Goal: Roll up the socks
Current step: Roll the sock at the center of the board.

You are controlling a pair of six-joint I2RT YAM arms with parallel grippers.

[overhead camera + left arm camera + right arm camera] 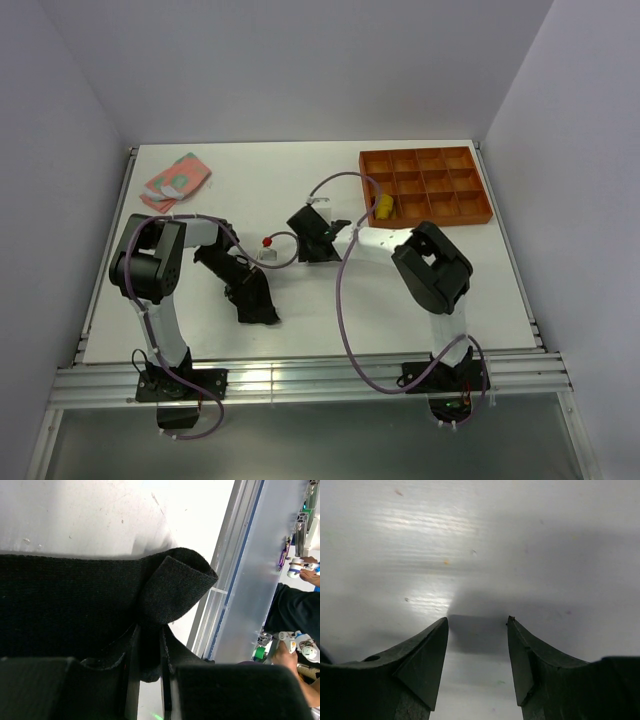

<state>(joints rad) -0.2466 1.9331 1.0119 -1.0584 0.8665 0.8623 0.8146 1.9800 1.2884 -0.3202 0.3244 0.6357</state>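
Your white surface (300, 170) carries everything; at its far right sits the rigid orange tray of square compartments (440, 190), and the mustard-yellow fabric sock (381, 207) lies bunched in its near-left compartment; the pink fabric sock with green patches (177, 180) lies flat at the far left corner, well apart from both arms.

The plain black fabric sock (75, 595) is near the front edge, left of centre, under your left arm; in the left wrist view it spreads wide across the frame, one end folded over into a soft lip just above the fingers.

Your left pincer (149, 665) is clenched on a pinch of that black fabric; your right pincer (477, 622) stands released over bare surface, nothing between its jaws.

The black sock lies to the near-left of the right pincer, apart from it; the left arm is plainly the nearer. I judge any roll should run along the sock's length from the folded end.
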